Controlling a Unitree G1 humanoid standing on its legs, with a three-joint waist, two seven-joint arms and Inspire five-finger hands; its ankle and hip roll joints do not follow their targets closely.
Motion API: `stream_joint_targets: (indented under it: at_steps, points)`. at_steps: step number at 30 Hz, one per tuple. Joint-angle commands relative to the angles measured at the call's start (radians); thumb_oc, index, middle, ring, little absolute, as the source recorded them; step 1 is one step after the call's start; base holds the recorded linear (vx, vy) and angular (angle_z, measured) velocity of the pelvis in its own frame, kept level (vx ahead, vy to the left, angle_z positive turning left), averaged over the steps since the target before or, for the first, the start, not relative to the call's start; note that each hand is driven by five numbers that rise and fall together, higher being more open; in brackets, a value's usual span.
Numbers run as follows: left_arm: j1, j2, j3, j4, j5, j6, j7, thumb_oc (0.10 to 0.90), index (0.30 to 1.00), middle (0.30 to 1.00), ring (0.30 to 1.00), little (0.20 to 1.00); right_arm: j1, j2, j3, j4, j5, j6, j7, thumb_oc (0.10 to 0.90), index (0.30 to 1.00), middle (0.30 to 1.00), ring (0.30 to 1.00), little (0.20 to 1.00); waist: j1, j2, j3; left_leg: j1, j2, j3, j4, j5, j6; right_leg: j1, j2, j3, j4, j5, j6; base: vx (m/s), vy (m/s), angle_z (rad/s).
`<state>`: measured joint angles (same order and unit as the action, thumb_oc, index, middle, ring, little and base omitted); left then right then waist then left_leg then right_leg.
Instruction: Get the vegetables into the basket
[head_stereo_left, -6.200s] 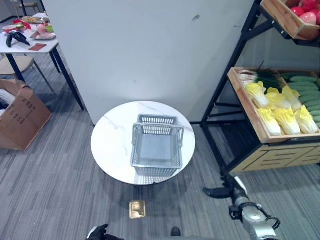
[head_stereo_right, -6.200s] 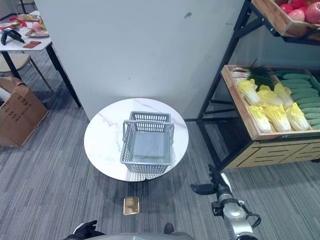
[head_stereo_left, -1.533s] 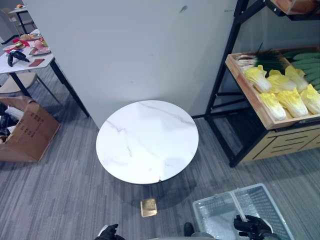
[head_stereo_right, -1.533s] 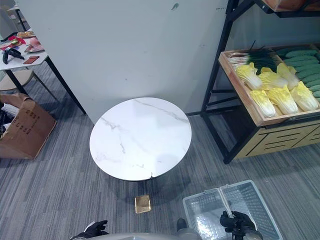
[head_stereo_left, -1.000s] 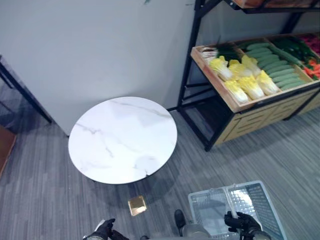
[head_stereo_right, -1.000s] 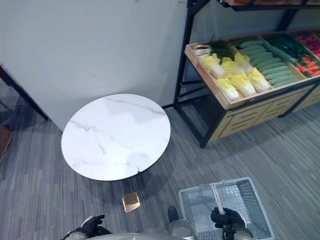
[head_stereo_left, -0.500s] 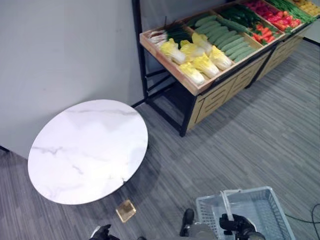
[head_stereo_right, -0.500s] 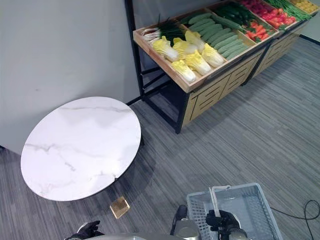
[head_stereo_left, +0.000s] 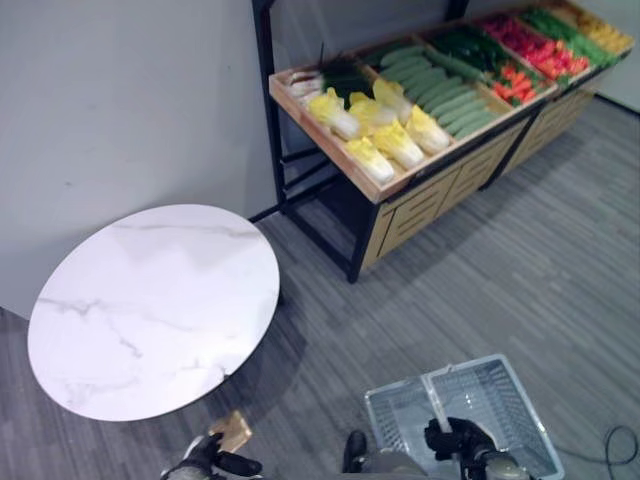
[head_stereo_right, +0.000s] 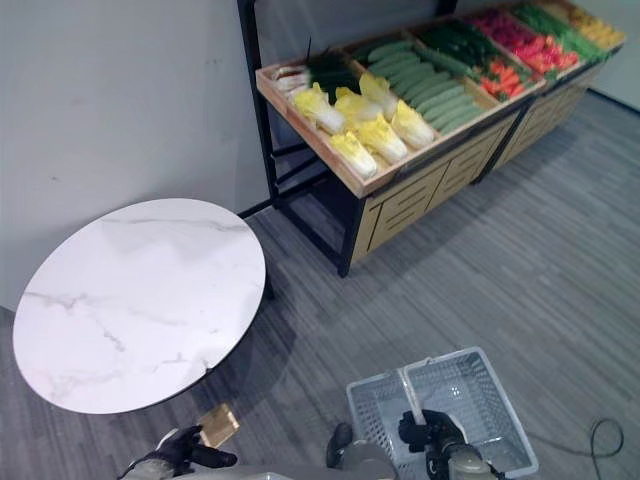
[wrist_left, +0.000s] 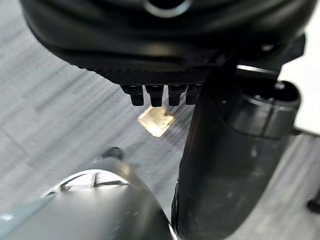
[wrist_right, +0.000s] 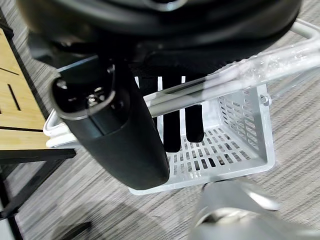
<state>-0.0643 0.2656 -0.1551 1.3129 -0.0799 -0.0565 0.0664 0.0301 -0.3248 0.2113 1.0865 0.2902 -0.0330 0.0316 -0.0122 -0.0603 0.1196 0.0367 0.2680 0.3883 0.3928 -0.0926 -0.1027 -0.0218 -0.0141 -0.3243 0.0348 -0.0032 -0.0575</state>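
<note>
I've got the R hand curled round the handle of the grey basket, carried low by my right side w/ nothing in it. L hand hangs low at the left, fingers spread open, holding nothing. Veg sits in the wooden rack ahead-right, well apart from the basket.

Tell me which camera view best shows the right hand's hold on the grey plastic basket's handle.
The right wrist view: the right hand has its fingers curled round the handle of the grey plastic basket, seen close. Both eye views show the whole basket hanging from that hand over the floor, but the hold itself is small there.
</note>
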Motion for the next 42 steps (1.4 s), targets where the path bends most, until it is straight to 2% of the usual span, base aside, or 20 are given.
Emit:
stream_joint_targets:
  at_steps: [1, 2, 3, 4, 5, 8, 12, 18, 20, 21, 23, 24, 25, 30, 32, 34, 37, 38, 39, 42]
  points:
    - [-0.033, -0.005, -0.014, 0.01, -0.028, -0.013, 0.017, 0.9, 1.0, 1.0, 1.0, 1.0, -0.075, -0.021, 0.006, -0.013, -0.053, -0.04, 0.006, 0.4, 0.3, 0.3, 0.3, 0.3, 0.005, -0.028, 0.038, -0.034, -0.198, -0.188, -0.203, 0.014, 0.061, 0.043, -0.052, 0.107, -0.055, -0.008, 0.118, -0.01, 0.114, -0.75]
    - [-0.033, -0.005, -0.014, 0.01, -0.028, -0.013, 0.017, 0.9, 1.0, 1.0, 1.0, 1.0, -0.075, -0.02, 0.006, -0.013, -0.053, -0.04, 0.006, 0.4, 0.3, 0.3, 0.3, 0.3, 0.005, -0.029, 0.037, -0.035, -0.199, -0.188, -0.205, 0.016, 0.061, 0.042, -0.053, 0.106, -0.055, -0.008, 0.118, 0.07, 0.154, -0.79]
    - [-0.024, -0.006, -0.014, 0.016, -0.026, -0.015, 0.017, 0.9, 1.0, 1.0, 1.0, 1.0, -0.076, -0.023, 0.004, -0.011, -0.067, -0.04, 0.013, 0.4, 0.3, 0.3, 0.3, 0.3, 0.021, -0.026, 0.036, -0.035, -0.226, -0.263, -0.22, -0.011, 0.075, 0.027, -0.057, 0.142, -0.024, -0.009, 0.125, 0.05, 0.112, -0.83]
    - [-0.024, -0.006, -0.014, 0.016, -0.026, -0.015, 0.017, 0.9, 1.0, 1.0, 1.0, 1.0, -0.076, -0.023, 0.004, -0.011, -0.067, -0.04, 0.013, 0.4, 0.3, 0.3, 0.3, 0.3, 0.021, -0.026, 0.035, -0.035, -0.226, -0.263, -0.22, -0.011, 0.075, 0.027, -0.057, 0.142, -0.024, -0.009, 0.125, 0.08, 0.175, -0.52]
    - [-0.02, -0.008, -0.016, 0.02, -0.02, -0.016, 0.012, 0.9, 1.0, 1.0, 1.0, 1.0, -0.076, -0.019, -0.004, -0.012, -0.066, -0.04, 0.008, 0.4, 0.3, 0.3, 0.3, 0.3, 0.012, -0.024, 0.032, -0.02, -0.22, -0.239, -0.239, -0.032, 0.086, 0.027, -0.061, 0.152, -0.02, -0.008, 0.128, 0.03, 0.218, -0.56]
    - [-0.015, -0.002, -0.029, 0.028, 0.015, -0.016, 0.003, 0.9, 1.0, 1.0, 1.0, 1.0, -0.073, 0.001, -0.032, 0.002, -0.049, -0.044, 0.005, 0.4, 0.3, 0.3, 0.3, 0.3, -0.001, -0.001, 0.033, 0.035, -0.245, -0.175, -0.329, -0.026, 0.113, 0.006, -0.08, 0.191, -0.009, 0.022, 0.154, 0.02, 0.348, -0.47]
    - [-0.014, 0.011, -0.026, 0.024, 0.029, -0.018, 0.002, 0.9, 1.0, 1.0, 1.0, 1.0, -0.084, 0.015, -0.032, 0.01, -0.045, -0.046, 0.005, 0.4, 0.3, 0.3, 0.3, 0.3, 0.002, 0.01, 0.035, 0.059, -0.265, -0.127, -0.375, -0.025, 0.132, -0.023, -0.087, 0.241, -0.015, 0.061, 0.177, -0.04, 0.231, -0.55]
    - [-0.026, 0.03, -0.015, 0.022, 0.036, -0.021, 0.009, 0.9, 1.0, 1.0, 1.0, 1.0, -0.111, 0.033, -0.015, 0.036, -0.06, -0.045, 0.002, 0.4, 0.3, 0.3, 0.3, 0.3, 0.0, 0.022, 0.051, 0.074, -0.311, -0.044, -0.421, -0.034, 0.172, -0.085, -0.106, 0.32, -0.046, 0.178, 0.225, -0.07, 0.223, -0.61]
    - [-0.025, 0.032, -0.013, 0.025, 0.039, -0.024, 0.01, 0.9, 1.0, 1.0, 1.0, 1.0, -0.111, 0.037, -0.013, 0.035, -0.069, -0.047, 0.002, 0.4, 0.3, 0.3, 0.3, 0.3, -0.004, 0.024, 0.057, 0.077, -0.32, -0.004, -0.435, -0.034, 0.179, -0.105, -0.113, 0.328, -0.06, 0.228, 0.245, -0.05, 0.139, -0.6]
    - [-0.024, 0.033, -0.013, 0.024, 0.041, -0.024, 0.011, 0.9, 1.0, 1.0, 1.0, 1.0, -0.11, 0.037, -0.01, 0.03, -0.076, -0.047, 0.003, 0.4, 0.3, 0.3, 0.3, 0.3, -0.015, 0.029, 0.062, 0.085, -0.32, -0.007, -0.438, -0.042, 0.178, -0.102, -0.117, 0.316, -0.057, 0.228, 0.257, -0.05, 0.125, -0.86]
    - [-0.026, 0.039, -0.011, 0.021, 0.049, -0.023, 0.014, 0.9, 1.0, 1.0, 1.0, 1.0, -0.107, 0.038, 0.0, 0.006, -0.087, -0.049, 0.002, 0.4, 0.3, 0.3, 0.3, 0.3, -0.015, 0.028, 0.068, 0.086, -0.315, 0.046, -0.445, -0.043, 0.176, -0.117, -0.137, 0.248, -0.077, 0.261, 0.27, -0.04, 0.061, -0.7]
    - [-0.026, 0.039, -0.011, 0.021, 0.049, -0.023, 0.014, 0.9, 1.0, 1.0, 1.0, 1.0, -0.107, 0.038, 0.0, 0.006, -0.087, -0.049, 0.002, 0.4, 0.3, 0.3, 0.3, 0.3, -0.015, 0.028, 0.068, 0.086, -0.315, 0.047, -0.445, -0.043, 0.176, -0.117, -0.136, 0.248, -0.077, 0.261, 0.27, -0.07, 0.022, -0.47]
    - [-0.03, 0.045, -0.007, 0.015, 0.054, -0.018, 0.019, 0.9, 1.0, 1.0, 1.0, 1.0, -0.103, 0.043, 0.007, -0.022, -0.088, -0.05, 0.001, 0.4, 0.3, 0.3, 0.3, 0.3, -0.015, 0.039, 0.074, 0.082, -0.295, 0.089, -0.438, -0.041, 0.172, -0.123, -0.172, 0.127, -0.05, 0.234, 0.27, -0.06, 0.017, -0.51]
    - [-0.034, 0.044, -0.015, 0.002, 0.05, -0.013, 0.022, 0.9, 1.0, 1.0, 1.0, 1.0, -0.096, 0.05, 0.011, -0.018, -0.073, -0.048, 0.001, 0.4, 0.3, 0.3, 0.3, 0.3, -0.032, 0.058, 0.067, 0.088, -0.271, 0.121, -0.459, -0.025, 0.167, -0.096, -0.183, 0.096, 0.087, 0.135, 0.236, 0.0, -0.009, -0.38]
    - [-0.031, 0.047, -0.018, 0.001, 0.051, -0.008, 0.013, 0.9, 1.0, 1.0, 1.0, 1.0, -0.096, 0.05, 0.012, -0.002, -0.071, -0.047, 0.0, 0.4, 0.3, 0.3, 0.3, 0.3, -0.021, 0.054, 0.044, 0.096, -0.268, 0.165, -0.478, -0.019, 0.157, -0.032, -0.174, 0.023, 0.103, 0.094, 0.229, 0.1, -0.094, -0.37]
    - [-0.025, 0.05, -0.008, 0.004, 0.046, -0.003, 0.011, 0.9, 1.0, 1.0, 1.0, 1.0, -0.098, 0.049, 0.015, 0.003, -0.076, -0.044, 0.001, 0.4, 0.3, 0.3, 0.3, 0.3, -0.01, 0.044, 0.029, 0.098, -0.263, 0.199, -0.479, -0.015, 0.145, -0.009, -0.162, 0.0, 0.046, 0.109, 0.236, 0.09, -0.179, -0.72]
    - [-0.027, 0.044, -0.004, 0.006, 0.041, -0.003, 0.012, 0.9, 1.0, 1.0, 1.0, 1.0, -0.093, 0.047, 0.014, 0.004, -0.079, -0.043, 0.005, 0.4, 0.3, 0.3, 0.3, 0.3, -0.012, 0.039, 0.027, 0.1, -0.246, 0.206, -0.451, -0.015, 0.132, -0.016, -0.152, 0.015, 0.039, 0.095, 0.224, 0.1, -0.244, -0.8]
    - [-0.031, 0.041, -0.008, 0.008, 0.041, -0.001, 0.012, 0.9, 1.0, 1.0, 1.0, 1.0, -0.085, 0.046, 0.013, 0.007, -0.076, -0.042, 0.005, 0.4, 0.3, 0.3, 0.3, 0.3, -0.02, 0.032, 0.026, 0.102, -0.232, 0.191, -0.441, -0.012, 0.117, -0.005, -0.128, 0.035, 0.027, 0.045, 0.203, 0.1, -0.253, -0.57]
    - [-0.031, 0.041, -0.008, 0.009, 0.041, -0.001, 0.012, 0.9, 1.0, 1.0, 1.0, 1.0, -0.085, 0.046, 0.013, 0.007, -0.076, -0.042, 0.005, 0.4, 0.3, 0.3, 0.3, 0.3, -0.02, 0.032, 0.026, 0.102, -0.231, 0.191, -0.44, -0.012, 0.116, -0.004, -0.128, 0.034, 0.027, 0.044, 0.203, 0.15, -0.375, -0.11]
    - [-0.041, 0.035, -0.005, 0.01, 0.029, 0.002, 0.014, 0.9, 1.0, 1.0, 1.0, 1.0, -0.087, 0.033, 0.028, 0.02, -0.096, -0.038, 0.003, 0.4, 0.3, 0.3, 0.3, 0.3, -0.018, 0.011, 0.032, 0.069, -0.17, 0.165, -0.308, -0.017, 0.074, 0.021, -0.094, 0.036, 0.008, -0.018, 0.157, 0.13, -0.352, 0.07]
